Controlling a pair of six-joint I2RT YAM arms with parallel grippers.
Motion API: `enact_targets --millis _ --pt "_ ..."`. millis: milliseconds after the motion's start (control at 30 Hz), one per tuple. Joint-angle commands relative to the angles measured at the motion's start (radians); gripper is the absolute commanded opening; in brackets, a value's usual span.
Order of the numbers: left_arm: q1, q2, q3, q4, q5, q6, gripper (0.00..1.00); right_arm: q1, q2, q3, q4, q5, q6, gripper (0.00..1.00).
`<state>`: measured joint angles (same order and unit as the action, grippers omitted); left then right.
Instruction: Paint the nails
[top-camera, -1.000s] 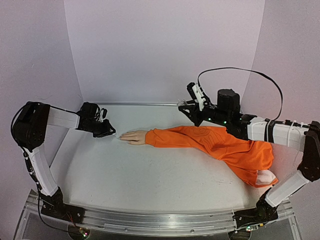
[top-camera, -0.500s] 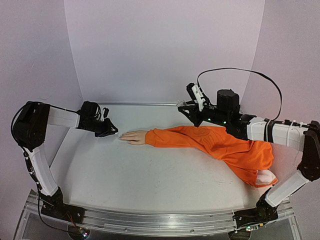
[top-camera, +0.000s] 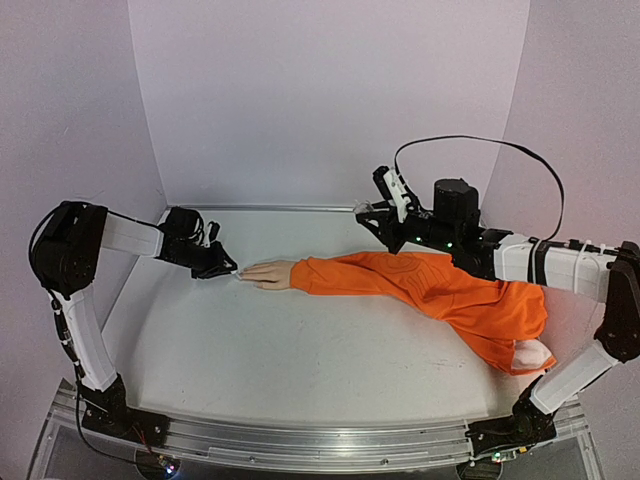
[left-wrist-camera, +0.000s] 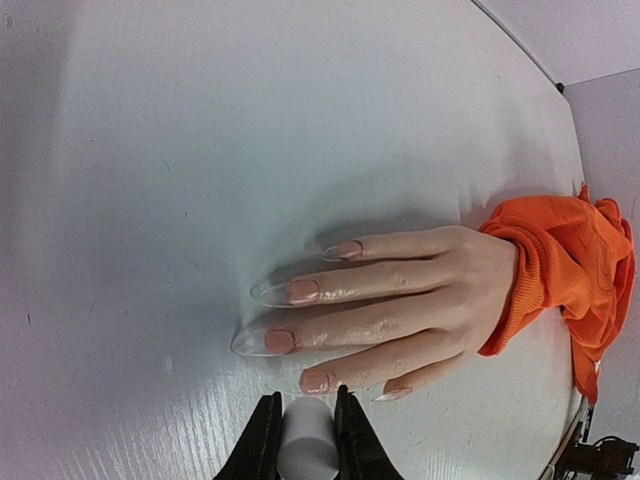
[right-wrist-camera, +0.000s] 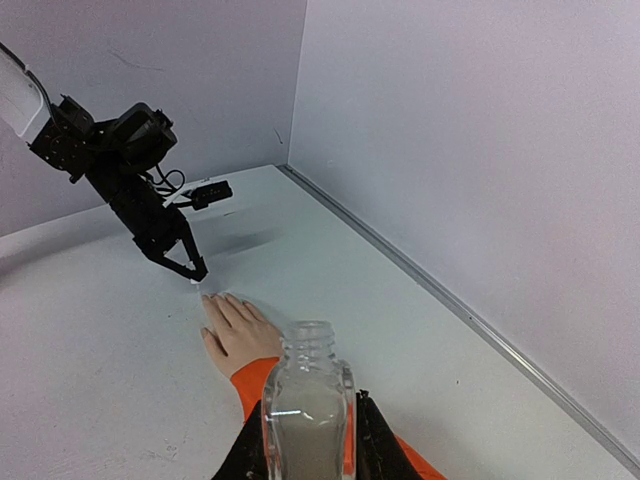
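Observation:
The pale mannequin hand (top-camera: 268, 273) lies flat, fingers pointing left, out of an orange sleeve (top-camera: 420, 285). In the left wrist view its nails (left-wrist-camera: 302, 291) look pinkish-brown with long clear tips. My left gripper (top-camera: 228, 270) is shut on a small white cylinder (left-wrist-camera: 305, 445), held just beside the nail of the near finger (left-wrist-camera: 316, 381); whether they touch is unclear. My right gripper (top-camera: 372, 212) hovers above the sleeve near the back wall, shut on a small clear bottle (right-wrist-camera: 308, 410) with an open neck. The hand also shows in the right wrist view (right-wrist-camera: 238, 328).
The sleeve's bulk bunches at the right (top-camera: 505, 325) under my right arm. A metal rail (top-camera: 280, 208) runs along the back wall. A black cable (top-camera: 480, 140) loops above the right arm. Side walls close in left and right.
My left gripper has crept slightly right toward the hand's fingertips with the white cylinder. The right arm and bottle have not moved.

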<state>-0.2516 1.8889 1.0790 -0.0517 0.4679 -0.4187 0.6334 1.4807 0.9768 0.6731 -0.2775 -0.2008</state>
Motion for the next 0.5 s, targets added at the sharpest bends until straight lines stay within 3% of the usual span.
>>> enact_targets --millis 0,233,467 --pt "0.004 -0.036 0.029 0.021 -0.024 0.013 0.0 -0.005 -0.005 0.032 0.065 -0.016 0.011 0.0" --pt "0.003 -0.106 -0.007 0.024 -0.038 0.026 0.0 -0.004 -0.001 0.034 0.065 -0.022 0.012 0.0" --pt "0.005 -0.072 0.022 0.025 -0.029 0.022 0.0 -0.004 -0.006 0.031 0.066 -0.027 0.014 0.0"
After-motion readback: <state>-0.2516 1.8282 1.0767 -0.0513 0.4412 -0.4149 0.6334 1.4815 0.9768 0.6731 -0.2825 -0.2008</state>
